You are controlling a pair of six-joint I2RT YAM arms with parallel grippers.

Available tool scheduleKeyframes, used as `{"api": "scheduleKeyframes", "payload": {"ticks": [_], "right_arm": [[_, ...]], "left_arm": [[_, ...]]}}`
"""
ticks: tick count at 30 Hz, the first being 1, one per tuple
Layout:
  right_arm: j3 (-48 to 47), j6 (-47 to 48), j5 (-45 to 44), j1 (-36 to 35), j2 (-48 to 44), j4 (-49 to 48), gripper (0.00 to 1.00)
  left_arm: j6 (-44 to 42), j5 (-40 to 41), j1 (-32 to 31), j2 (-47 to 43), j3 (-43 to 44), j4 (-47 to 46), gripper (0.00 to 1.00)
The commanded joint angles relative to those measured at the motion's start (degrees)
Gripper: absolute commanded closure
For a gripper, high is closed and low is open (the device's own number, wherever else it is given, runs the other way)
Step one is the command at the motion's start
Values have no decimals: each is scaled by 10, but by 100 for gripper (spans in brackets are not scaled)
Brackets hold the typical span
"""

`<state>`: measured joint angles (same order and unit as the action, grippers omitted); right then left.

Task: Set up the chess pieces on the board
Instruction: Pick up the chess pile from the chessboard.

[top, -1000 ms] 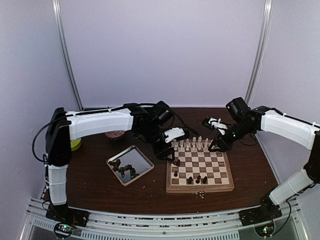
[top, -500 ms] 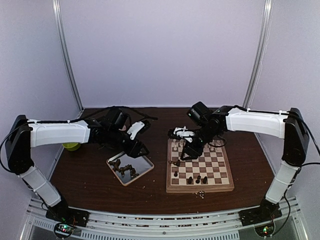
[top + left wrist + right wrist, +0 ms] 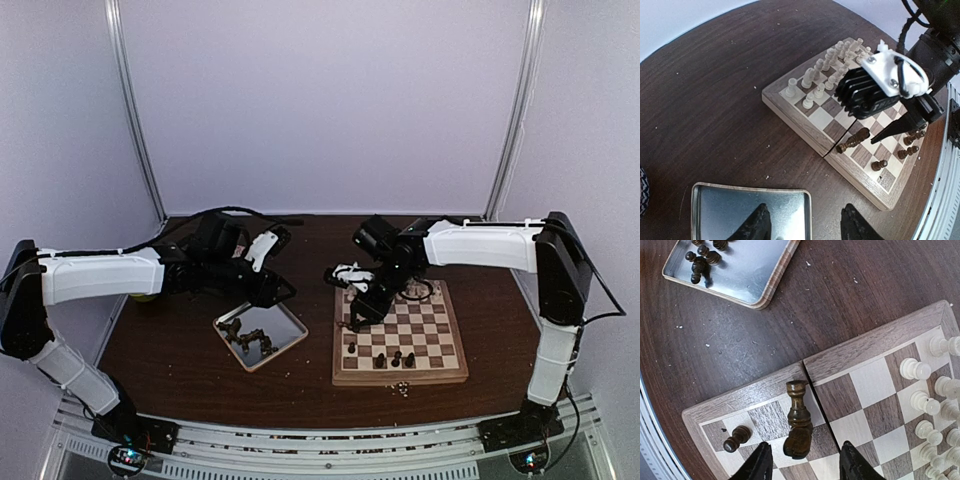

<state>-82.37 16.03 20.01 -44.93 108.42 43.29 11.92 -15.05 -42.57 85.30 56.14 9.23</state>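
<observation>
One dark piece [image 3: 798,421] flat on board [image 3: 732,402], by R gripper [image 3: 805,454]; fingers [image 3: 759,466] apart

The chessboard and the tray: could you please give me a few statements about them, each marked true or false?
1. A dark piece lies on its side on the board. True.
2. The cream pieces sit in the tray. False: they stand on the board; the tray holds dark pieces.
3. The right tool is shut on a piece. False: its jaws are open and empty, just short of the toppled piece.
4. The left tool hovers at the tray's edge with open jaws. True.
</observation>
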Motion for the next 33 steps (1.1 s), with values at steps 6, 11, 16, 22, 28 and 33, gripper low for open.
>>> {"api": "scheduleKeyframes", "payload": {"ticks": [6, 11, 16, 22, 28, 33], "right_arm": [[-34, -19, -7, -2, 42, 22, 62], [-32, -19, -8, -2, 44, 23, 68], [-29, -16, -7, -2, 46, 28, 80], [-7, -8, -4, 0, 16, 22, 91], [23, -8, 28, 26, -45, -2, 95], [23, -12, 45, 45, -63, -4, 95]], "left_arm": [[10, -6, 3, 2, -8, -37, 49], [10, -7, 3, 6, -7, -37, 50], [9, -8, 2, 15, -8, -41, 50], [18, -19, 3, 28, -13, -63, 50], [58, -83, 3, 50, -56, -178, 52], [130, -159, 2, 101, -81, -325, 53]]}}
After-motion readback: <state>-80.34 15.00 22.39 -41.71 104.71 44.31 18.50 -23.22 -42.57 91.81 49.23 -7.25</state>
